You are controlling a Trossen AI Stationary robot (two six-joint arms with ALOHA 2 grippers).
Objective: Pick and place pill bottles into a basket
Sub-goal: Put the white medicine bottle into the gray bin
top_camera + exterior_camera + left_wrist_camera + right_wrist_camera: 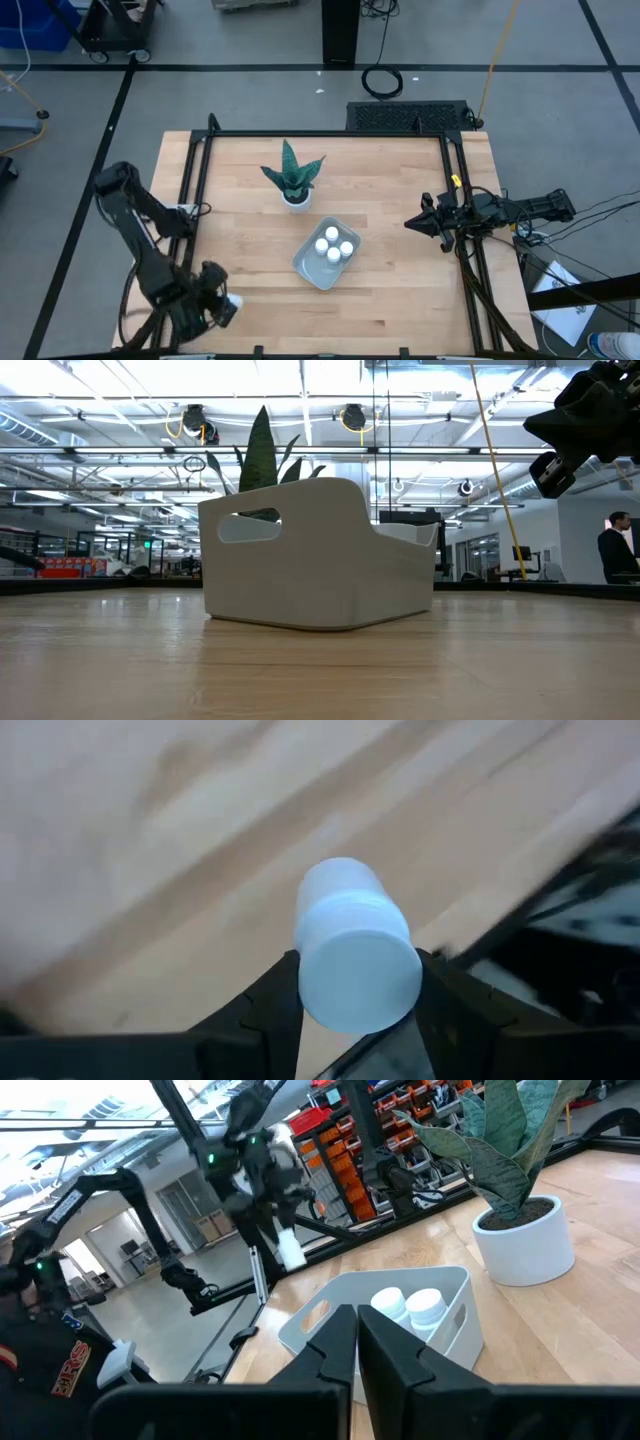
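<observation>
The pale blue-grey basket stands at the table's middle with four white pill bottles upright in it; it also shows in the low view and the right wrist view. My left gripper is near the table's near left corner, shut on another white pill bottle, which also shows in the right wrist view. My right gripper is shut and empty at the table's right side, pointing toward the basket. My left gripper pinches the pill bottle between its two fingers, one on each side at the cap end. The cap faces back toward the wrist and the body points away past the fingertips. In the right wrist view the bottle looks clear of the table.
A potted green plant in a white pot stands just beyond the basket toward the far edge. A black frame rail runs along the table's left, far and right sides. Bare wood lies between my left gripper and the basket.
</observation>
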